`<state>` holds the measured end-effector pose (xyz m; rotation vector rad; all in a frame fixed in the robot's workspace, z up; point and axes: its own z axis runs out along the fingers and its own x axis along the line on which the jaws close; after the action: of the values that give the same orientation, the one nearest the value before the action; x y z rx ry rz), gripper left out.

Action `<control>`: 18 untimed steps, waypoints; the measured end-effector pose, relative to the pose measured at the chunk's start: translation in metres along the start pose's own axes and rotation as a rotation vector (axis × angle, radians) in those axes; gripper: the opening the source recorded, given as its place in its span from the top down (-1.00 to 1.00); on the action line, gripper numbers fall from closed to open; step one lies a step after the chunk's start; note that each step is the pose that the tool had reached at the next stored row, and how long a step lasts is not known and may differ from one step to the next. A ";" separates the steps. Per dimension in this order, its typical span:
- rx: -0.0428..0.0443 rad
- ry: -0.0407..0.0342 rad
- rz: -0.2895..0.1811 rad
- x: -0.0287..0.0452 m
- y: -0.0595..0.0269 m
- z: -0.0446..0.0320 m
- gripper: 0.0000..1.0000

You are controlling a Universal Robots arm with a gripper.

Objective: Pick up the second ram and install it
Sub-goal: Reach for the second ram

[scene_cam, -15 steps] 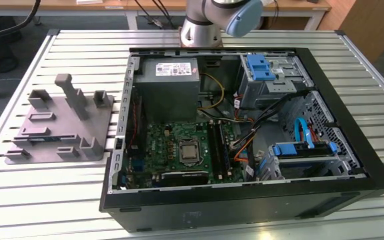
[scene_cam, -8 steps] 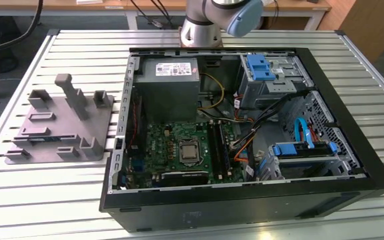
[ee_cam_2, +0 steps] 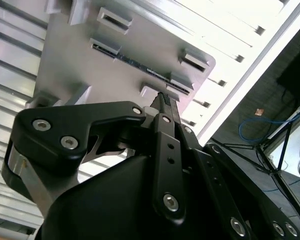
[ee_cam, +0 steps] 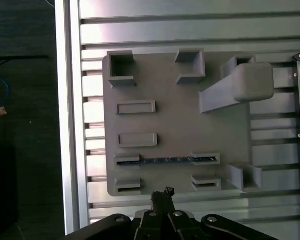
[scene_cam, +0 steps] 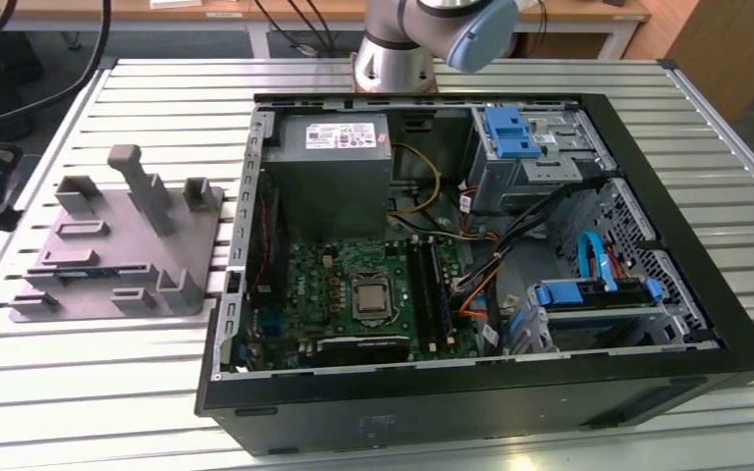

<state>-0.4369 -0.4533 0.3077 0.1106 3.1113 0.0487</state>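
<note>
The second ram (ee_cam: 167, 160), a thin dark blue-green stick, stands on its long edge on a grey fixture plate (ee_cam: 180, 120), its two ends resting in a pair of low slotted holders (ee_cam: 127, 160); in the second wrist view the stick (ee_cam_2: 135, 62) runs as a dark line across the same plate (ee_cam_2: 75, 55), and in the exterior view it shows as a faint blue streak (scene_cam: 95, 267) near the plate's (scene_cam: 115, 231) front edge. The gripper (ee_cam: 163, 194) has its two black fingers pressed together with nothing between them; the tips sit over the plate's rim, near the stick but clear of it, and the second wrist view shows the same closed tips (ee_cam_2: 165, 100). More empty holders and a tall slanted post (ee_cam: 240, 87) stand on the plate. The plate rests on a slatted aluminium table (scene_cam: 89, 363). To the exterior view's right of it lies an open black computer case (scene_cam: 482, 402), holding a green motherboard (scene_cam: 350, 294), a grey power supply (scene_cam: 331, 167) and bright-blue drive latches (scene_cam: 509, 132). The robot arm (scene_cam: 410, 44) rises behind the case
</note>
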 end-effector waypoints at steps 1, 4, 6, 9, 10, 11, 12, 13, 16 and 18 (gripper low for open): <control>0.0002 0.0002 0.000 -0.0016 0.0001 0.0019 0.80; 0.0002 0.0002 0.000 -0.0053 0.0001 0.0076 0.80; 0.0003 0.0004 0.000 -0.0073 0.0002 0.0111 0.80; 0.0003 0.0005 0.000 -0.0084 0.0002 0.0166 0.80; 0.0003 0.0005 0.000 -0.0084 0.0001 0.0185 0.80; 0.0003 0.0005 0.000 -0.0084 0.0000 0.0203 0.80; 0.0003 0.0005 0.000 -0.0084 -0.0001 0.0221 0.80; 0.0003 0.0005 0.000 -0.0084 -0.0002 0.0239 0.80; 0.0003 0.0006 0.000 -0.0083 -0.0005 0.0294 0.80; 0.0003 0.0006 0.000 -0.0081 -0.0007 0.0330 0.80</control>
<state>-0.4279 -0.4536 0.2749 0.1106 3.1119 0.0482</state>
